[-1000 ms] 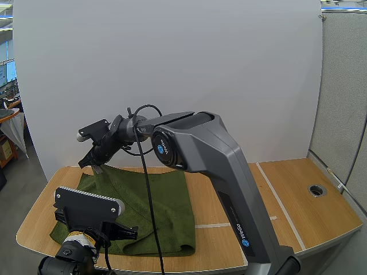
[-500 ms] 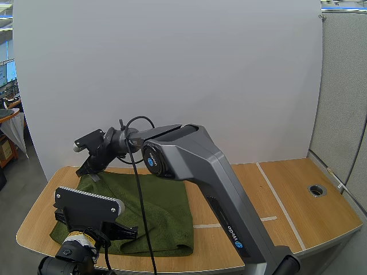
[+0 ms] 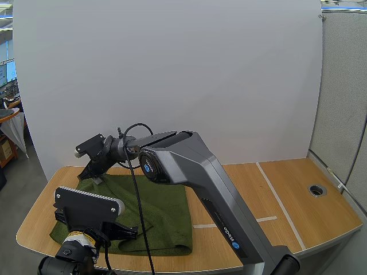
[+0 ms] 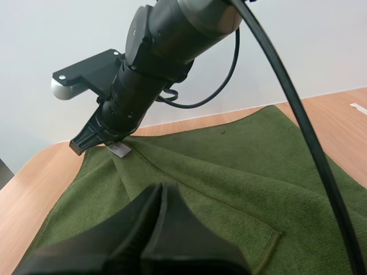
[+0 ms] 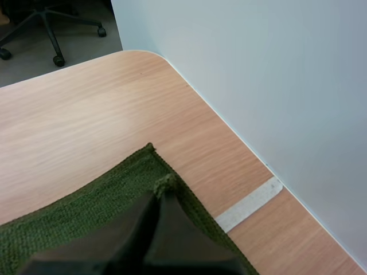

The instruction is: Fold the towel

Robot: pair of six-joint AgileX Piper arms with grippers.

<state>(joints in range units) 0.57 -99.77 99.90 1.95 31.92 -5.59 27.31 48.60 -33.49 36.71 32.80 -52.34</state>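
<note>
Wooden surface (image 3: 298,200) set against a plain white panel (image 3: 172,69). 1 dark green towel (image 3: 166,209) lies spread on the left half of the surface, its near edge close to the front rim. The right gripper (image 5: 159,193) is at the towel's far left corner, fingers narrowed onto a small raised fold of cloth, which is drawn up into a ridge. A white tag (image 4: 120,150) sits just beside the tips. The left gripper (image 4: 160,190) is low over the towel's near part, its 2 fingers pressed together in 1 dark wedge; no cloth is caught between them. A strip of white tape (image 5: 249,203) lies on the wood near the pinched corner.
</note>
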